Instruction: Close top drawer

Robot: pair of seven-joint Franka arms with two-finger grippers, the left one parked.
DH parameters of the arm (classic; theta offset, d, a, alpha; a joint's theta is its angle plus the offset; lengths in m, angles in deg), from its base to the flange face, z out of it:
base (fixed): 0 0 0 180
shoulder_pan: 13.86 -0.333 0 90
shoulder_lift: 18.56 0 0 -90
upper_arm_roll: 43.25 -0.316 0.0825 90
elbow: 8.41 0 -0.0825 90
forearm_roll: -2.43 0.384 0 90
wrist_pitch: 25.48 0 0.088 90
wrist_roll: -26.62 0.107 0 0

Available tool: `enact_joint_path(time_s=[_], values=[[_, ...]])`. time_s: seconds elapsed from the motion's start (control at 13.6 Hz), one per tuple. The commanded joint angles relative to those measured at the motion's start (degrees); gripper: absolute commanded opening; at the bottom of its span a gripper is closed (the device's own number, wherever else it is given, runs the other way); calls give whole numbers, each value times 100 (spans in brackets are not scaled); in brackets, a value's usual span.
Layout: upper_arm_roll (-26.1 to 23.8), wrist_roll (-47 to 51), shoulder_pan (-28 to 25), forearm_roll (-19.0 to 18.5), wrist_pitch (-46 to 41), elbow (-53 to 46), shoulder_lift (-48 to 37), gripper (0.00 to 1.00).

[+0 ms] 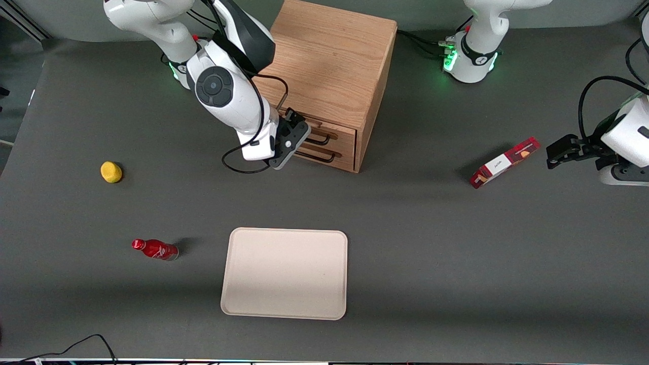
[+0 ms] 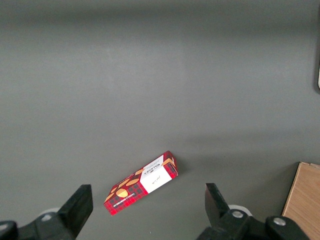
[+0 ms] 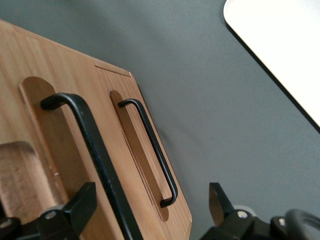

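Note:
The light oak cabinet [image 1: 329, 61] stands at the back of the table with its two drawer fronts facing the front camera. The top drawer [image 1: 340, 133] has a black wire handle [image 1: 318, 138] and a raised wooden strip along its top edge; it stands out little, if at all, past the lower drawer [image 1: 338, 154]. My right gripper [image 1: 298, 134] is right in front of the top drawer, at its end toward the working arm. In the right wrist view the gripper [image 3: 150, 205] is open and empty. The top drawer's handle [image 3: 92, 150] runs between its fingers [image 3: 82, 205], close to one finger.
A beige tray [image 1: 284, 274] lies nearer the front camera than the cabinet. A red bottle [image 1: 154, 249] and a yellow fruit [image 1: 111, 172] lie toward the working arm's end. A red box [image 1: 503, 162], also in the left wrist view [image 2: 141, 182], lies toward the parked arm's end.

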Motion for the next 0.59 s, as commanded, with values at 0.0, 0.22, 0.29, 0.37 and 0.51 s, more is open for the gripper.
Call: enact_joint_path(time_s=[0.0,0.22,0.29,0.37,0.51], values=[[-39,141,111,-8,-475,-173,-187,100],[14,89,225,316,-854,-323,-397,100],[22,97,296,413,-907,-332,-502,100],[31,158,349,553,-942,-324,-651,100],[40,220,629,712,-960,-324,-827,100]])
